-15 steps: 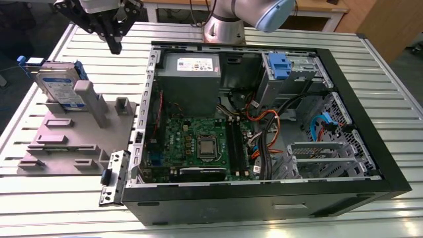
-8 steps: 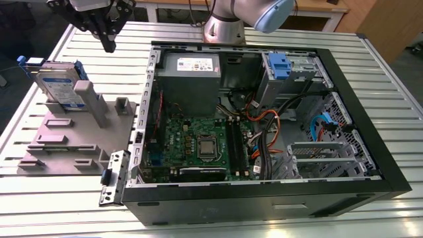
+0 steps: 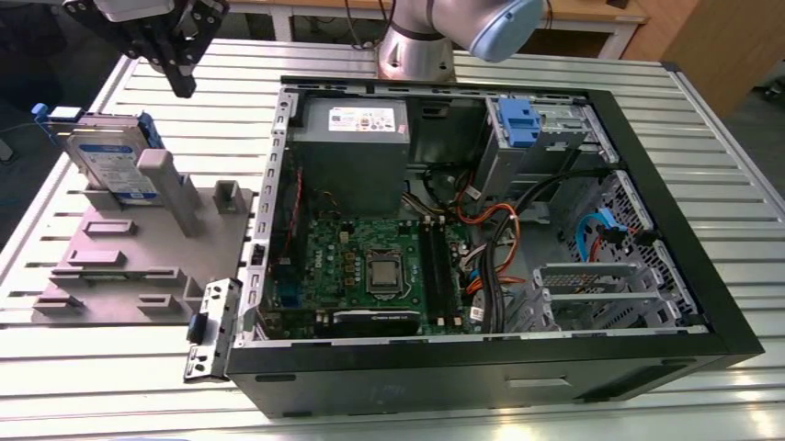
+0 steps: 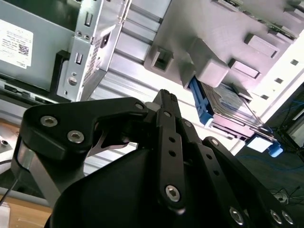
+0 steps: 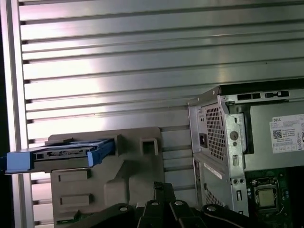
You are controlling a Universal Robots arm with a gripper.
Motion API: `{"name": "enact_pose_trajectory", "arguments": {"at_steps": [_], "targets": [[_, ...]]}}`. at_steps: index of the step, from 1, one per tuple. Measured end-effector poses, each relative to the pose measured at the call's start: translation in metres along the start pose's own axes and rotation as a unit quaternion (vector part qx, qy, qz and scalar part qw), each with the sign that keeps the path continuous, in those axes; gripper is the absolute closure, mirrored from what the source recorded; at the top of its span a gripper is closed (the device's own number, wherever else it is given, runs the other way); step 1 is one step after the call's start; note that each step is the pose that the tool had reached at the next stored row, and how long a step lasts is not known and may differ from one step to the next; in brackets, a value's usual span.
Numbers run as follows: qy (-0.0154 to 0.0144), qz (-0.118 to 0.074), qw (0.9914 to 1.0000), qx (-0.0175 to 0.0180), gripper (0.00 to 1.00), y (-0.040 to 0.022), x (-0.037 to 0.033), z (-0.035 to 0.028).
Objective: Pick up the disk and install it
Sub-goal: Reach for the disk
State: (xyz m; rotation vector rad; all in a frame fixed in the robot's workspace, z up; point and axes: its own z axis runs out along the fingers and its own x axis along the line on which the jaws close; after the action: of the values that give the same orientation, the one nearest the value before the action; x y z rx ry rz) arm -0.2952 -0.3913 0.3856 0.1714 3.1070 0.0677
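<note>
Robotics lab or test workshop: slatted metal table (image 3: 736, 165), robot arm (image 3: 424, 46) mounted on it, opened computer case (image 3: 491, 367) lying on side, grey moulded fixture (image 3: 123, 266) alongside, wooden furniture (image 3: 718, 46) behind.

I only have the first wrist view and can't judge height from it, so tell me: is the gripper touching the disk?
Observer: No. In the exterior view the gripper hangs high over the table, beside the disk, shut and empty.
Operator: How does the disk sit in the grey fixture?
Observer: On its edge, tilted, with its label showing in the exterior view.
Operator: Anything in the case's drive cage?
Observer: No, it is empty.
</note>
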Motion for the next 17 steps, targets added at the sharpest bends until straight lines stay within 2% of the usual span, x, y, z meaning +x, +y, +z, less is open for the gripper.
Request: {"name": "enact_pose_trajectory", "arguments": {"at_steps": [8,15,16,17], "targets": [[-0.0002,0.006,0.99998,0.0002,0.89,-0.0005,0.0199,0.0016],[-0.0003,0.007,0.99998,0.0002,0.89,-0.0007,0.0214,0.0016],[0.0007,0.007,0.99997,0.0003,0.89,-0.0007,0.0215,0.0017],[0.0043,0.007,0.99996,0.0007,0.89,-0.0007,0.0215,0.0019]]}}
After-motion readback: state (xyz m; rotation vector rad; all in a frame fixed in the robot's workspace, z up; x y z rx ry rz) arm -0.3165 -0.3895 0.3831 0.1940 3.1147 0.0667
